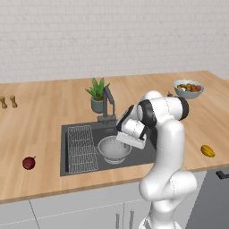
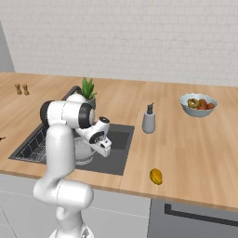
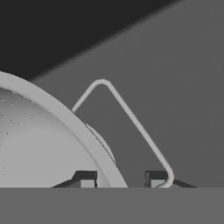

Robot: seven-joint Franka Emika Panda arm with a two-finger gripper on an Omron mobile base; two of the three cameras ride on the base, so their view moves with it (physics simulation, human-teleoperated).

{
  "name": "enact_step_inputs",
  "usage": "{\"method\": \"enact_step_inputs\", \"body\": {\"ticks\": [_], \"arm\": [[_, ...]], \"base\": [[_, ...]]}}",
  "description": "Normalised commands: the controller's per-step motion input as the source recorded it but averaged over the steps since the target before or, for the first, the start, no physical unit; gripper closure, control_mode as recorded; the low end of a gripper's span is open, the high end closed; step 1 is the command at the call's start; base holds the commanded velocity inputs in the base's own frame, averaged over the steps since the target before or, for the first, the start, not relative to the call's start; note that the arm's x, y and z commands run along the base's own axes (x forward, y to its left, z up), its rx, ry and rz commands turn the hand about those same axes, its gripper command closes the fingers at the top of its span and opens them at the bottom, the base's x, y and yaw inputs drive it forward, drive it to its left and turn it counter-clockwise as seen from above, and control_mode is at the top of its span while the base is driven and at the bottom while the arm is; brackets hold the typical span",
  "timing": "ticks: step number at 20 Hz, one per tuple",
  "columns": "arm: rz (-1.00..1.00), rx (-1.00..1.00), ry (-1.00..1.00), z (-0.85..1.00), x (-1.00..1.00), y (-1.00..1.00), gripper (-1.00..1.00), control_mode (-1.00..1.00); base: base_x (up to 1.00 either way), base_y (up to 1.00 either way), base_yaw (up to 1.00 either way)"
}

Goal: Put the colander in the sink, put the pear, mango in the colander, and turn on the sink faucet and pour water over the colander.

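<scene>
The silver colander (image 1: 112, 149) stands upright on the floor of the dark sink (image 1: 71, 129), right of the wire rack (image 1: 82, 147). My gripper (image 3: 120, 179) is down at its right rim. In the hand view the fingers straddle the colander's rim (image 3: 65, 114), next to its wire handle (image 3: 131, 116), with a gap on each side, so it is open. The dark red pear (image 1: 28, 163) lies on the counter left of the sink. Right of the sink, near the front edge, lies the yellow-orange mango (image 1: 207, 151) (image 2: 156, 176). The dark faucet (image 1: 108, 105) rises behind the sink.
A potted plant (image 1: 97, 91) stands behind the faucet. A grey soap bottle (image 2: 148, 120) is right of the sink. A pale fruit bowl (image 1: 188, 88) sits at the back right, and two small shakers (image 1: 8, 102) at the far left.
</scene>
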Motion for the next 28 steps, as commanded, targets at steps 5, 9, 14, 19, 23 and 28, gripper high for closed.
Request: {"method": "enact_step_inputs", "body": {"ticks": [5,9,14,19,23,28], "arm": [[0.00,-0.01,0.00,-0.19,0.01,0.31,1.00,-1.00],[0.00,0.00,0.00,-0.12,0.00,0.34,1.00,-1.00],[0.00,0.00,0.00,-0.10,-0.18,0.32,1.00,-1.00],[0.00,0.00,0.00,-0.01,-0.34,0.21,1.00,-1.00],[0.00,0.00,0.00,0.00,-0.30,0.11,1.00,-1.00],[0.00,0.00,0.00,-0.01,-0.37,0.03,1.00,-1.00]], "base": [[0.00,0.00,0.00],[0.00,0.00,0.00],[0.00,0.00,0.00],[0.00,0.00,0.00],[0.00,0.00,0.00],[0.00,0.00,0.00]]}}
